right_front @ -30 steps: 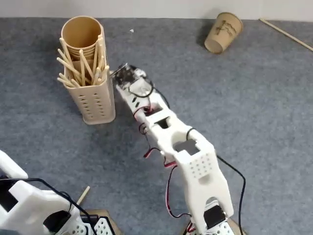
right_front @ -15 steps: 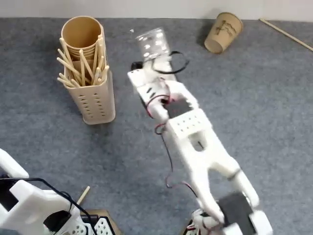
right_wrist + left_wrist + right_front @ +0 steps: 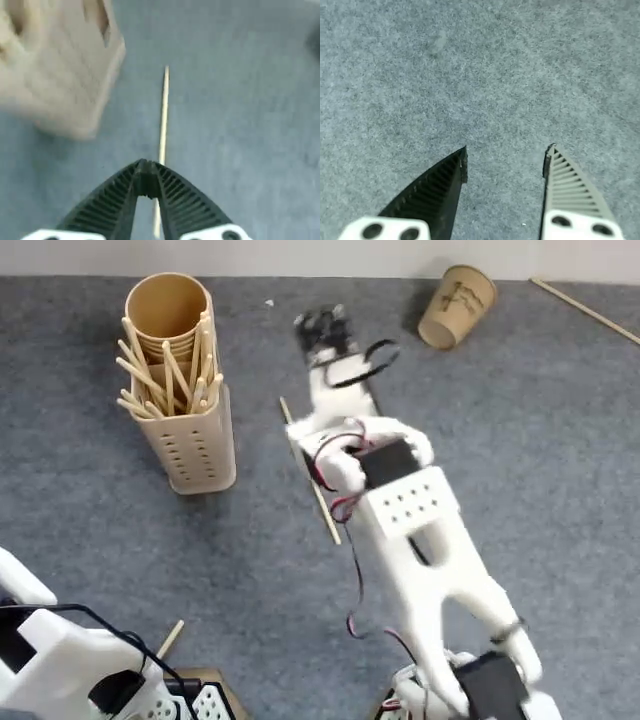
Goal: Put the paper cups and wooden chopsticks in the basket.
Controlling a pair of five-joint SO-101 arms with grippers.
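The perforated beige basket (image 3: 192,445) stands at the left and holds stacked paper cups (image 3: 165,308) and several wooden chopsticks (image 3: 160,375). One more paper cup (image 3: 456,306) lies on its side at the far right. A chopstick (image 3: 311,475) is held in the air by the right arm (image 3: 405,510). My right gripper (image 3: 146,165) is shut on that chopstick (image 3: 163,110), holding it above the carpet, with the basket (image 3: 55,65) off to one side. My left gripper (image 3: 505,150) is open over bare carpet, and its arm (image 3: 70,660) sits at the near left.
Another chopstick (image 3: 585,310) lies at the far right edge of the grey carpet. A short chopstick end (image 3: 170,637) pokes out near the left arm's base. A light wall strip runs along the far edge.
The right arm pulled back from beside the basket, rose and swung right. A chopstick has come into view, held in the right gripper off the carpet. The left arm has not moved.
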